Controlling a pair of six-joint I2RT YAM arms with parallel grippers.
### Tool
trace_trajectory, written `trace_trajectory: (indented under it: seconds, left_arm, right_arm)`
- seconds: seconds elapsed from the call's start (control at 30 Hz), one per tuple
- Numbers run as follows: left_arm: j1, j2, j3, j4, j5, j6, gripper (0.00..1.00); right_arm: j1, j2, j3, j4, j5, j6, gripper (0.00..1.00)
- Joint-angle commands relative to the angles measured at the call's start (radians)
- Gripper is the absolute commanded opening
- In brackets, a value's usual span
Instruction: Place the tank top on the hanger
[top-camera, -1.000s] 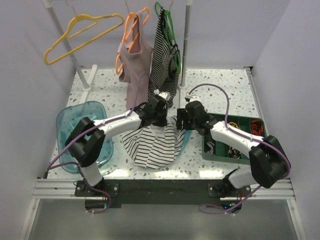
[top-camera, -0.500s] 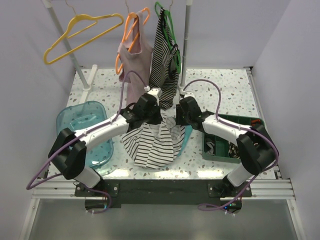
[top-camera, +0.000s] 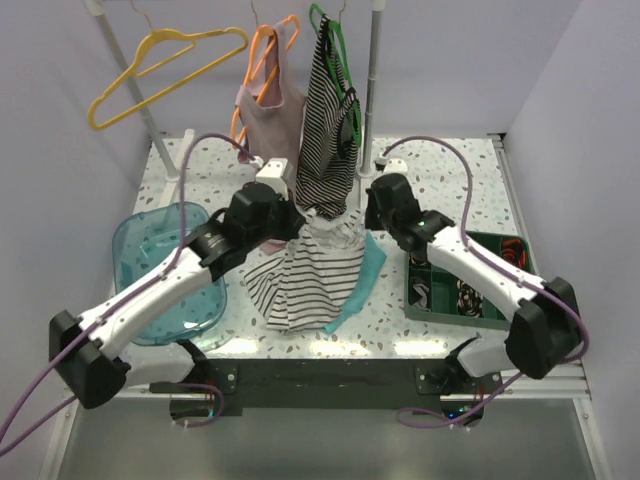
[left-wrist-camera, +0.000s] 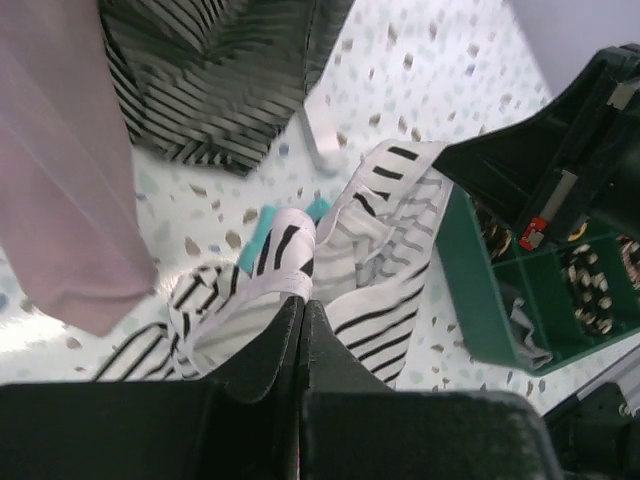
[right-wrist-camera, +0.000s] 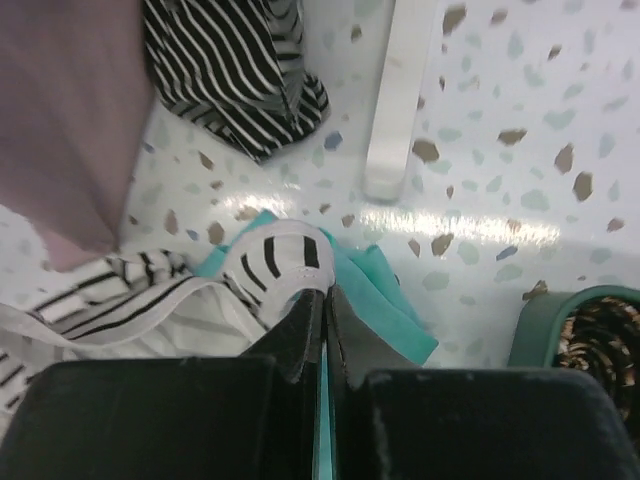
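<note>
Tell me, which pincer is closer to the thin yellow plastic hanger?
Left. The left pincer is below and right of the thin yellow plastic hanger; the right pincer is farther right.

Both arms have white link covers set between bulky matte-black joint housings: left arm (top-camera: 165, 288), right arm (top-camera: 470, 262). A lilac cable (top-camera: 205, 140) runs outside the left arm in loose loops, and a matching lilac lead (top-camera: 440, 146) runs along the right arm. The left tool (left-wrist-camera: 303, 305) and right tool (right-wrist-camera: 325, 297) are black, with flat tapered fingers on broad black bodies. A small red-and-silver fitting (left-wrist-camera: 537, 232) shows on the right tool's housing. The bases sit on a black plate (top-camera: 320, 380) fixed to a silver slotted rail (top-camera: 110, 376).
</note>
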Motion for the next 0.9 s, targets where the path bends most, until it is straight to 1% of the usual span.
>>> trace_trajectory:
  seconds: [0.0, 0.03, 0.07, 0.13, 0.17, 0.23, 0.27, 0.33, 0.37, 0.47, 0.6, 0.63, 0.7, 0.73, 0.77, 0.8, 0.83, 0.87]
  left_arm:
    - [0.010, -0.180, 0.183, -0.067, -0.141, 0.146, 0.00]
    - [0.010, -0.200, 0.213, -0.076, -0.155, 0.197, 0.00]
    - [0.009, -0.219, 0.273, -0.082, -0.177, 0.218, 0.00]
    - [0.010, -0.251, 0.362, -0.084, -0.192, 0.280, 0.00]
    - [0.010, -0.260, 0.390, -0.069, -0.195, 0.295, 0.00]
    - [0.010, -0.260, 0.463, -0.043, -0.194, 0.349, 0.00]
    - [0.009, -0.248, 0.490, -0.018, -0.198, 0.360, 0.00]
    - [0.010, -0.233, 0.566, 0.000, -0.194, 0.383, 0.00]
    - [0.010, -0.222, 0.585, 0.028, -0.188, 0.390, 0.00]
    - [0.010, -0.210, 0.631, 0.066, -0.171, 0.403, 0.00]
    - [0.009, -0.213, 0.610, 0.082, -0.175, 0.401, 0.00]
    - [0.010, -0.216, 0.571, 0.077, -0.178, 0.389, 0.00]
    - [0.010, -0.242, 0.515, 0.059, -0.180, 0.366, 0.00]
    - [0.009, -0.257, 0.429, 0.059, -0.175, 0.335, 0.00]
    - [0.009, -0.300, 0.377, 0.062, -0.168, 0.320, 0.00]
    - [0.009, -0.324, 0.326, 0.060, -0.159, 0.303, 0.00]
    - [0.010, -0.347, 0.221, 0.056, -0.140, 0.263, 0.00]
    - [0.009, -0.389, 0.165, 0.049, -0.122, 0.243, 0.00]
  right_arm:
    - [-0.003, -0.159, 0.205, -0.071, 0.052, -0.043, 0.00]
    - [-0.003, -0.170, 0.238, -0.085, 0.054, -0.048, 0.00]
    - [-0.003, -0.183, 0.299, -0.106, 0.055, -0.057, 0.00]
    - [-0.003, -0.205, 0.359, -0.119, 0.057, -0.062, 0.00]
    - [-0.003, -0.210, 0.421, -0.131, 0.058, -0.065, 0.00]
    - [-0.004, -0.205, 0.491, -0.142, 0.060, -0.067, 0.00]
    - [-0.003, -0.202, 0.559, -0.151, 0.058, -0.071, 0.00]
    - [-0.003, -0.179, 0.632, -0.162, 0.064, -0.089, 0.00]
    - [-0.004, -0.167, 0.710, -0.181, 0.070, -0.097, 0.00]
    - [-0.001, -0.133, 0.839, -0.214, 0.097, -0.129, 0.00]
    - [-0.003, -0.107, 0.920, -0.235, 0.107, -0.151, 0.00]
    - [-0.003, -0.105, 0.922, -0.243, 0.103, -0.151, 0.00]
    - [-0.003, -0.130, 0.859, -0.254, 0.098, -0.146, 0.00]
    - [-0.003, -0.151, 0.809, -0.245, 0.086, -0.128, 0.00]
    - [-0.003, -0.179, 0.678, -0.220, 0.072, -0.114, 0.00]
    - [-0.003, -0.229, 0.607, -0.208, 0.054, -0.100, 0.00]
    - [-0.003, -0.260, 0.533, -0.200, 0.041, -0.064, 0.00]
    - [-0.003, -0.286, 0.388, -0.188, 0.014, -0.044, 0.00]
